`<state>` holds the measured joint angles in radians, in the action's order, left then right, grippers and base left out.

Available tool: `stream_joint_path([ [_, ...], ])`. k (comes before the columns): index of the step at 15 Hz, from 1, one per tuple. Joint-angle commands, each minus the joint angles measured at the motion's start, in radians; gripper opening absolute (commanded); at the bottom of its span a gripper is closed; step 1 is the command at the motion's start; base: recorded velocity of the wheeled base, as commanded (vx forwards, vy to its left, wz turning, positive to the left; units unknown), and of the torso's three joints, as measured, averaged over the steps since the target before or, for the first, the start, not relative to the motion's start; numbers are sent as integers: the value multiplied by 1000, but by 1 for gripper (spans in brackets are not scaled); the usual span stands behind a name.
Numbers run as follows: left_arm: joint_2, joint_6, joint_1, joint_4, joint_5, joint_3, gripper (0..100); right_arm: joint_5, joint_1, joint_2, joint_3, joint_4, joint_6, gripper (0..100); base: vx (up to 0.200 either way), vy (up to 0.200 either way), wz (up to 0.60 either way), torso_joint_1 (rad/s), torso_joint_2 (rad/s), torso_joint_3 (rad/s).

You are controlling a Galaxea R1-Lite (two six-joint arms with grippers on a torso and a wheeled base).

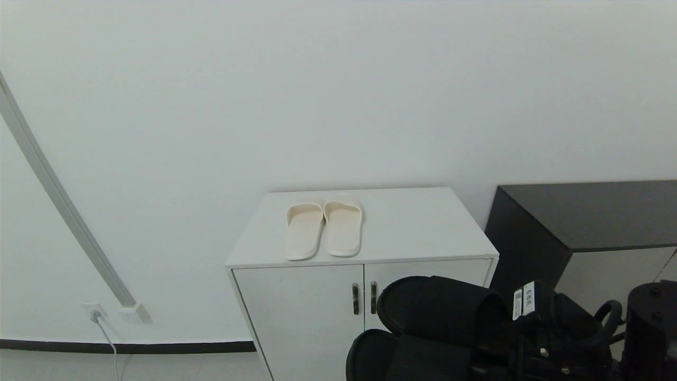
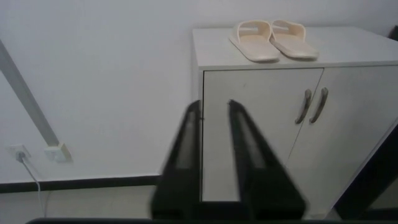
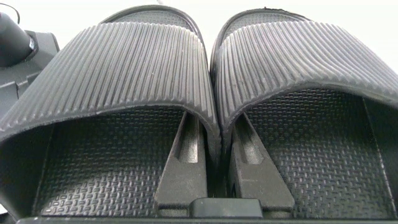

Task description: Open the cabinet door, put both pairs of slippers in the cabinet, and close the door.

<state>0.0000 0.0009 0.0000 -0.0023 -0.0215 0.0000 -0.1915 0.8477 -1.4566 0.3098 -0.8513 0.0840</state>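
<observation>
A white cabinet (image 1: 296, 317) stands against the wall with both doors shut, its two dark handles (image 1: 364, 298) side by side at the middle. A cream pair of slippers (image 1: 322, 230) lies on its top, left of centre. Low at the right, in front of the right door, a black pair of slippers (image 1: 439, 312) is held up. My right gripper (image 3: 214, 127) is shut on it, one finger (image 3: 185, 155) inside each slipper, pinching the touching inner sides. My left gripper (image 2: 213, 104) is open and holds nothing, level with the left door's outer edge and some way off.
A black low cabinet (image 1: 582, 211) stands right beside the white one. On the wall to the left, a slanted grey duct (image 1: 53, 196) runs down to a socket with a plugged cable (image 1: 95, 315). Bare floor lies left of the cabinet.
</observation>
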Motion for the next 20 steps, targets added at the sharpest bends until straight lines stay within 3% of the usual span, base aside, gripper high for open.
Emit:
stream_joint_path([
  [1,0,-2,0,-1,-3,0,100,0,1,-5,-5,0,0,0,0,0,0,-159,359,203],
  [20,0,-1,0,-1,-3,0,100,1,8,-10,-17,0,3,0,0,0,0,-193,496,296],
])
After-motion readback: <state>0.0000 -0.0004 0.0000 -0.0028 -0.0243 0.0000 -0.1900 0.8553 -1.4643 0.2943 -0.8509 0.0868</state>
